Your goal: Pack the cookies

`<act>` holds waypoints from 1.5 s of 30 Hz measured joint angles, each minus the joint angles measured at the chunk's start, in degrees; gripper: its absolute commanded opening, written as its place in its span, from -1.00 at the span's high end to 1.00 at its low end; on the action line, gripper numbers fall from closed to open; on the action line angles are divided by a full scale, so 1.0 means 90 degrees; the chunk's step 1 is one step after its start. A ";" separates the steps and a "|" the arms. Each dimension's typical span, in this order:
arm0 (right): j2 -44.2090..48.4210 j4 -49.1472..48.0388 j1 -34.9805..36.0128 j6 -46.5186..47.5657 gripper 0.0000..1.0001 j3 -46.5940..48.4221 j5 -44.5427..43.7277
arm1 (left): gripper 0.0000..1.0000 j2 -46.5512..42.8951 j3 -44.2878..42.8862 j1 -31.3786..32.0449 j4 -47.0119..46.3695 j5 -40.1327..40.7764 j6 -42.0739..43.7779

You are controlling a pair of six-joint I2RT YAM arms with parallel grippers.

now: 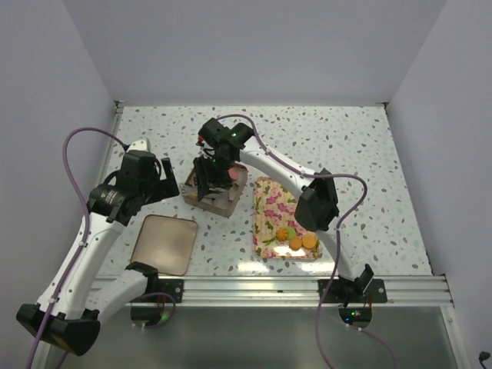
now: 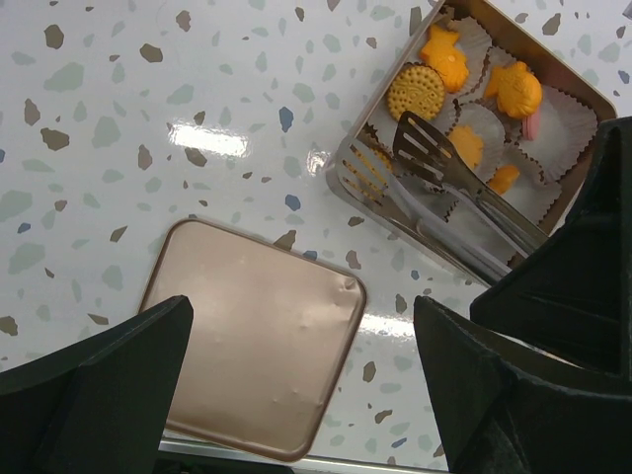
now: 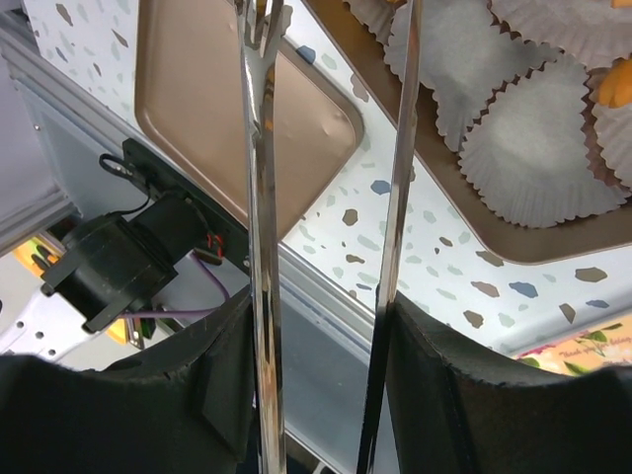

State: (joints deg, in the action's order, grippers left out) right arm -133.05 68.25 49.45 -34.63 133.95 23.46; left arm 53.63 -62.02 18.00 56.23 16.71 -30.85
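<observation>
Three orange cookies (image 1: 297,240) lie at the near end of the floral tray (image 1: 270,201). More orange cookies (image 2: 416,91) and a pink one (image 2: 530,123) sit in white paper cups inside the open tin (image 2: 553,51). My right gripper (image 1: 209,178) hangs over the tin (image 1: 224,203), shut on metal tongs (image 2: 444,178). In the right wrist view the right gripper (image 3: 321,306) presses on both tong arms (image 3: 259,148), which stand apart, and the tong tips reach into the tin. My left gripper (image 2: 303,306) is open and holds nothing, above the tin's lid (image 2: 252,346).
The copper-coloured lid (image 1: 164,243) lies flat near the table's front left, close to the metal rail (image 1: 254,288). Several empty paper cups (image 3: 538,148) fill the tin's near side. The left gripper (image 1: 165,181) hovers just left of the tin.
</observation>
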 measured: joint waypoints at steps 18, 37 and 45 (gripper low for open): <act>0.3927 0.0614 -0.0850 0.0478 -0.06 -0.2926 -0.1341 | -1.00 -0.0041 0.0000 0.0000 -0.0221 -0.0216 -0.0002; 0.6050 0.0736 -0.2227 0.0568 -0.15 -0.6771 -0.1889 | -1.00 0.1734 0.0372 -0.0172 -0.1328 -0.0777 0.0427; 0.5960 0.0673 -0.2404 0.0590 -0.17 -0.6773 -0.2001 | -1.00 0.3082 0.0121 -0.0964 -0.2064 -0.1224 0.0911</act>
State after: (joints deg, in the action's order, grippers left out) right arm -79.42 74.30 27.81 -29.32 72.99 5.45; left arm 81.36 -60.93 9.32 37.65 5.69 -22.65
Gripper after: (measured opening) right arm 0.583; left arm 0.997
